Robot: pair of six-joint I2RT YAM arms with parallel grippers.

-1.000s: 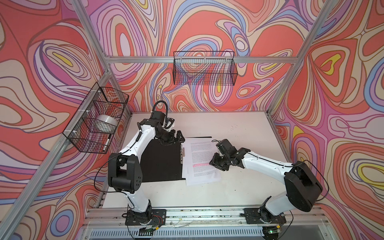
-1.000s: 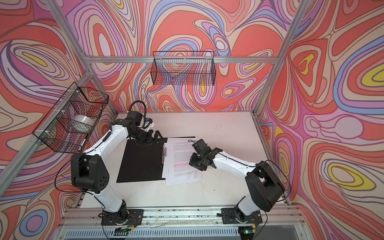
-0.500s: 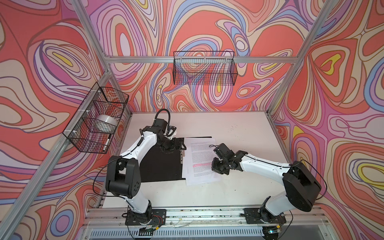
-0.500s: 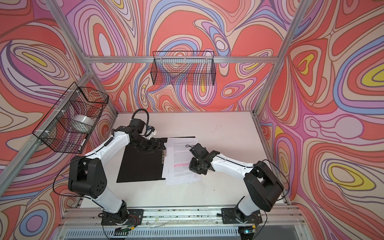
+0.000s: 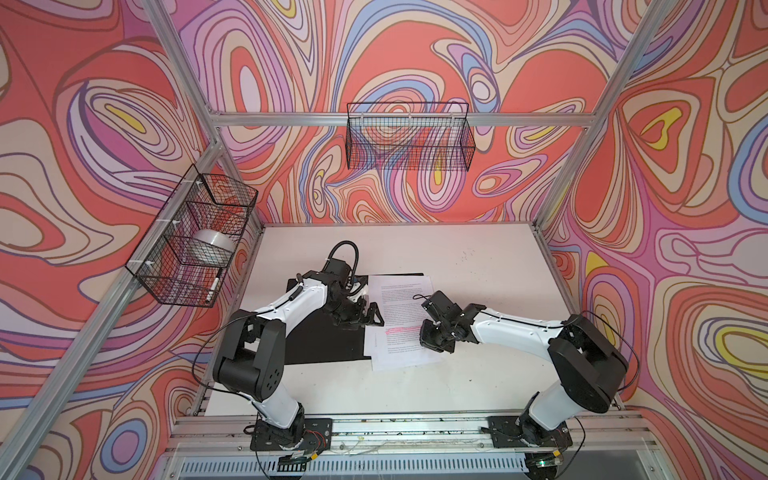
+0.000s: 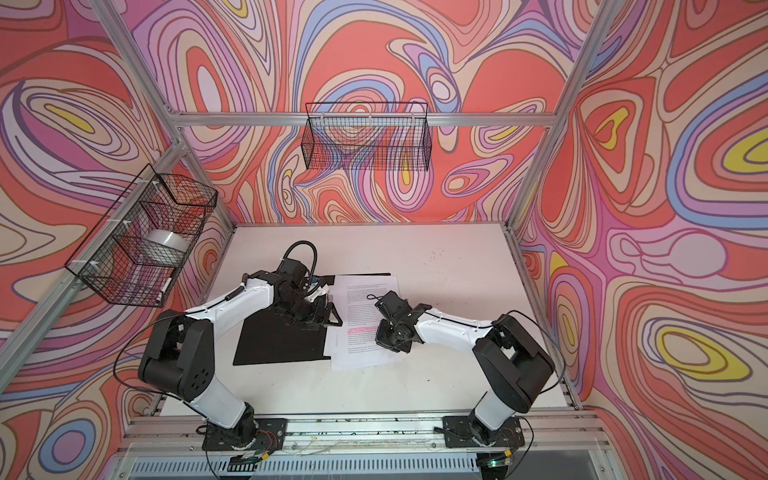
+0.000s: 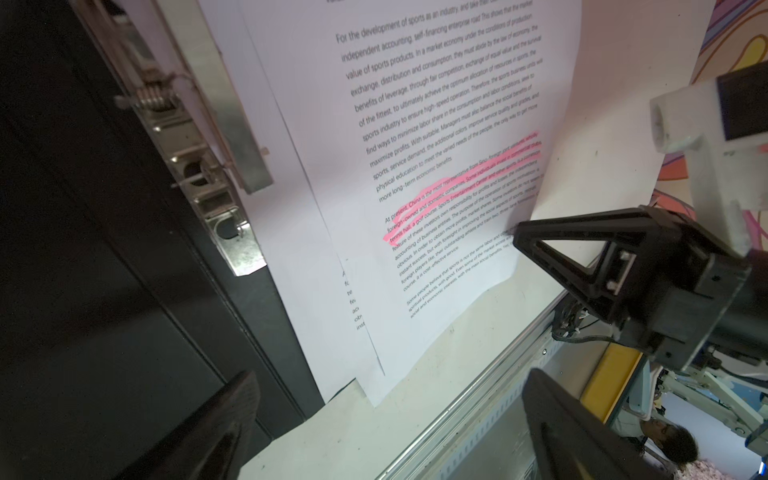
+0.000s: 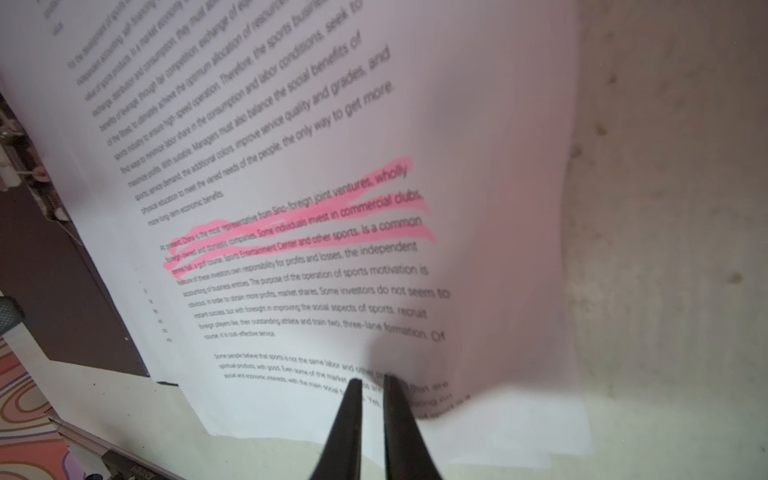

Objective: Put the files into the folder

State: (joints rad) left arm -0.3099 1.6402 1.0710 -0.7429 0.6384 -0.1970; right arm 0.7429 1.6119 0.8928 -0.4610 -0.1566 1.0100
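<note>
**A:** What sits around the work?

**B:** Two wire baskets. The back basket (image 5: 409,137) hangs on the far wall. The side basket (image 5: 193,245) hangs on the left wall and holds a whitish roll (image 5: 212,245). Both are well apart from the bench (image 5: 478,266).

**A:** Anything in the way?

**B:** The left arm (image 5: 291,303) crosses above the folder (image 5: 332,345), which lies open on the bench, black inside up. The wrist tips down, and the left claw (image 5: 368,318) hangs with its fingers wide apart over the metal clip (image 7: 195,166) at the folder's right edge.

**A:** And the count?

**B:** One folder, one clip, two arms. The files (image 5: 401,299) show at least two sheets by their offset edges, but I cannot tell the exact number.

**A:** Where do they lie?

**B:** Their left edges are at the clip, and the rest spreads over the bench to the right of the folder. I cannot tell whether the clip bar is over them. The top sheet carries pink highlighted lines.

**A:** The other arm?

**B:** The right arm (image 5: 519,328) stretches low from its front-right base toward the middle, wrist bent down. The right claw (image 8: 370,380) is nearly closed over the printed lines at the lower right of the top sheet, which curls up off the bench there.
</note>
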